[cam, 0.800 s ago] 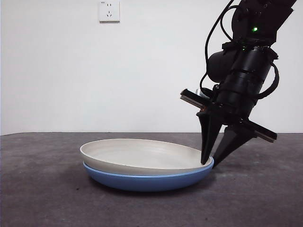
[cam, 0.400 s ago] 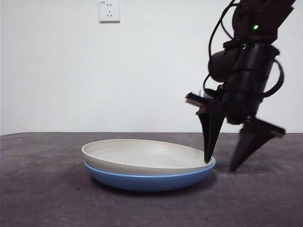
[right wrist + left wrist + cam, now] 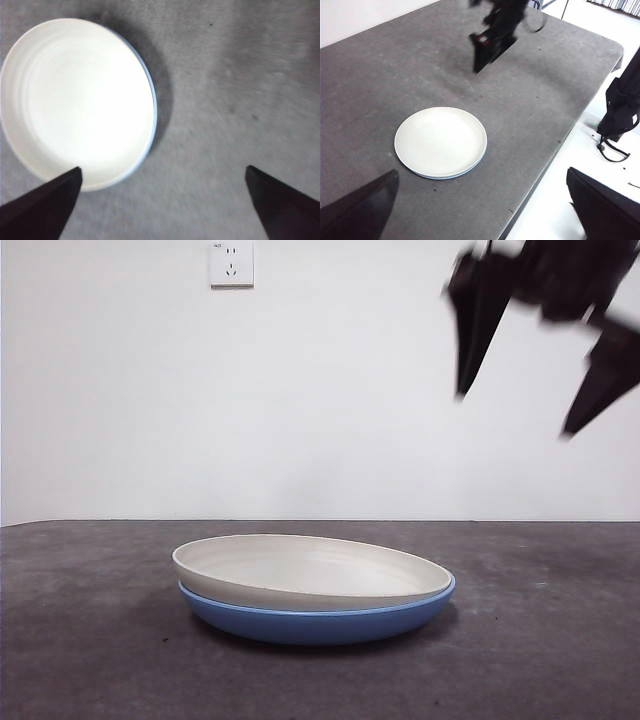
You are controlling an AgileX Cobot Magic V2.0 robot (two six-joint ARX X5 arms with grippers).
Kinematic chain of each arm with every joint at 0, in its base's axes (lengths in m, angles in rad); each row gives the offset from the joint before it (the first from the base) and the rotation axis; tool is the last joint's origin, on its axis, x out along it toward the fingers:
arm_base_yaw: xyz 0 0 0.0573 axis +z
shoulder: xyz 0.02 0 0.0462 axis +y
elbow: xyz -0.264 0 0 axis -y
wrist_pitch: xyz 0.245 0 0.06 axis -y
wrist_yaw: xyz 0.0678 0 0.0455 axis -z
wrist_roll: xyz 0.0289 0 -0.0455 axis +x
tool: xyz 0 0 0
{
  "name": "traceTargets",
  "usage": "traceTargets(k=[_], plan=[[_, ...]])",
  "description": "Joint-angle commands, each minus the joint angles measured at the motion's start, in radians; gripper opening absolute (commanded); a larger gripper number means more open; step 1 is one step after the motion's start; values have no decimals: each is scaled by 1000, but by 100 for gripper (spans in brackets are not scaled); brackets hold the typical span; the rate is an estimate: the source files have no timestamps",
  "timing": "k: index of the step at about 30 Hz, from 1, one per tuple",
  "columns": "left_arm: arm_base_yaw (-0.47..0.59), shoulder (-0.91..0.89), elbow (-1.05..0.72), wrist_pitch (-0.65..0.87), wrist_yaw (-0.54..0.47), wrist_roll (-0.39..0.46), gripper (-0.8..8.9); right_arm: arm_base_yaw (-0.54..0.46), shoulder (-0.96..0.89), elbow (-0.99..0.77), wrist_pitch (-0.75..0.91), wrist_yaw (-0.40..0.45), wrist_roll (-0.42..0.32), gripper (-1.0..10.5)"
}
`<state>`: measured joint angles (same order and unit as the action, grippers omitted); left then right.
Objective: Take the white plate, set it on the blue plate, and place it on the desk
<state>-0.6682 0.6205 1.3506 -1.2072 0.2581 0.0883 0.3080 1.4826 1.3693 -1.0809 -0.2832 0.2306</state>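
Front view: white plate (image 3: pixel 305 570) nested in the blue plate (image 3: pixel 320 620) on the desk (image 3: pixel 90 660); right gripper (image 3: pixel 520 370) blurred high above, jaws spread wide, empty. Left wrist view: left gripper (image 3: pixel 480 200) jaws wide apart, empty, well away from the stacked plates. Right wrist view: blue rim visible around the white plate.

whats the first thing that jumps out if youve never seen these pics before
The eye lands on the white plate nested in the blue plate, stacked in the middle of the desk. Next comes the right gripper, blurred and high above the stack's right side, its jaws spread wide and holding nothing. The left gripper hangs open well away from the plates, looking down on the stack.
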Motion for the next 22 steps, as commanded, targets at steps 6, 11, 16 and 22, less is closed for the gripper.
traceTargets(k=[6, 11, 16, 22], plan=[[-7, 6, 10, 24, -3, 5, 572, 18, -338, 15, -140, 128, -29, 560], [-7, 6, 10, 26, -3, 5, 572, 18, -534, 14, -246, 164, -28, 560], [-7, 6, 10, 26, -3, 5, 572, 18, -681, 14, -308, 179, -21, 636], [-7, 6, 10, 26, -3, 4, 572, 18, -819, 14, -330, 160, -16, 651]])
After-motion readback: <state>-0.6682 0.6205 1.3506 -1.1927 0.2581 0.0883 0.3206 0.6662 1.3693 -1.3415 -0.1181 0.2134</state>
